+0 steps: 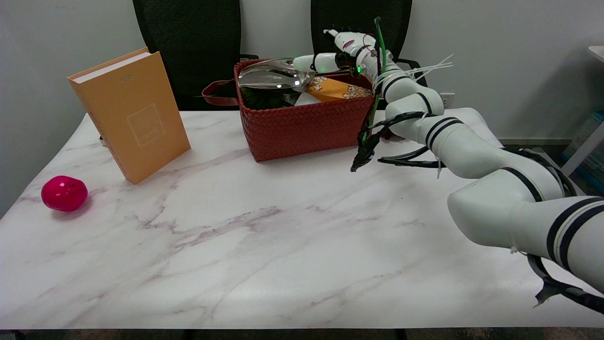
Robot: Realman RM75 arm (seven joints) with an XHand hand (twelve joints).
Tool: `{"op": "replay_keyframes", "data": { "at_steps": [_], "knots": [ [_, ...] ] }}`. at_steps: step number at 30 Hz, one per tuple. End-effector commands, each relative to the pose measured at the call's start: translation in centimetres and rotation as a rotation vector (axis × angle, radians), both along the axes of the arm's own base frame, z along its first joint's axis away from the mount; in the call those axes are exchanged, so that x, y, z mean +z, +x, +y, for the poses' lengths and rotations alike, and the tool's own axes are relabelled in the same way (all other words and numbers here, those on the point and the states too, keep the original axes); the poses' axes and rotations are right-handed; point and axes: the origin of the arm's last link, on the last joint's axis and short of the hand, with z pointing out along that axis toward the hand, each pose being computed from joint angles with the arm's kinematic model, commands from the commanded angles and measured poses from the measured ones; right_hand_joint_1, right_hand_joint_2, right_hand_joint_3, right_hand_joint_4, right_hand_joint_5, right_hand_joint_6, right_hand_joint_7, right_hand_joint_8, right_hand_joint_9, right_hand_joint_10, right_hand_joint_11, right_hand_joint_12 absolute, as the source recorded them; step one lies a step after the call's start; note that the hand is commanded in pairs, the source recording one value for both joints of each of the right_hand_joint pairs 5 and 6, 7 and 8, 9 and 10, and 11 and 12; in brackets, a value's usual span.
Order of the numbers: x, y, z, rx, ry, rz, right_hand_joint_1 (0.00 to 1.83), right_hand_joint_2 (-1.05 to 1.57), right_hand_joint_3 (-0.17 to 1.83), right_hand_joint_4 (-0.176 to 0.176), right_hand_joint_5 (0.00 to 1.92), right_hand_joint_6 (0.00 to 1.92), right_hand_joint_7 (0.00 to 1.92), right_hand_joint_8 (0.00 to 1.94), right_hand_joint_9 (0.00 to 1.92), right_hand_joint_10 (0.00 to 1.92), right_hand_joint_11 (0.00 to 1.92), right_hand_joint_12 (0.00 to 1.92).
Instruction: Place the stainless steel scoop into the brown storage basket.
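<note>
Head view, contents as seen.

Hand [347, 52]: my right, reaching in from the lower right, raised over the basket's far right side. One white finger [315, 62] stretches left along the scoop's handle end; the others lift up and apart. Whether I grip the scoop or only touch it, I cannot tell.

Scoop [274, 78]: shiny steel, bowl lying nearly level across the basket's top at its left half, above the things inside, its handle pointing right toward my hand.

Basket [306, 127]: woven, reddish brown, at the table's far edge, a strap handle at its left end.

In the basket: a dark green bristly thing [262, 98] under the scoop's bowl; an orange packet [336, 89] to the right.

Table [264, 255]: white marble with grey-purple veins.

Book [130, 113]: orange, standing tilted at far left, well apart from the basket.

Ball [64, 193]: pink, near the left edge, in front of the book.

Chairs [188, 47]: two, black mesh, behind the table.
</note>
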Motion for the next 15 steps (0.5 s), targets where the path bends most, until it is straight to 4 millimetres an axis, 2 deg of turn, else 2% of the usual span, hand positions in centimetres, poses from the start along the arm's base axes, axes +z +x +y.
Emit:
{"op": "replay_keyframes", "data": {
  "at_steps": [1, 7, 15],
  "knots": [
    [2.0, 2.9, 2.0, 0.142, 0.002, -0.079, 0.11, 0.64, -0.15, 0.000, 0.07, 0.07, 0.20, 0.20, 0.00, 0.00, 0.00, 0.00],
    [3.5, 3.7, 3.5, 0.222, 0.002, -0.181, 0.12, 0.64, -0.15, 0.000, 0.00, 0.00, 0.01, 0.01, 0.00, 0.00, 0.00, 0.00],
    [5.6, 4.0, 5.5, 0.292, -0.017, -0.286, 0.13, 0.64, -0.16, 0.000, 0.00, 0.00, 0.00, 0.00, 0.00, 0.00, 0.00, 0.00]
  ]
}}
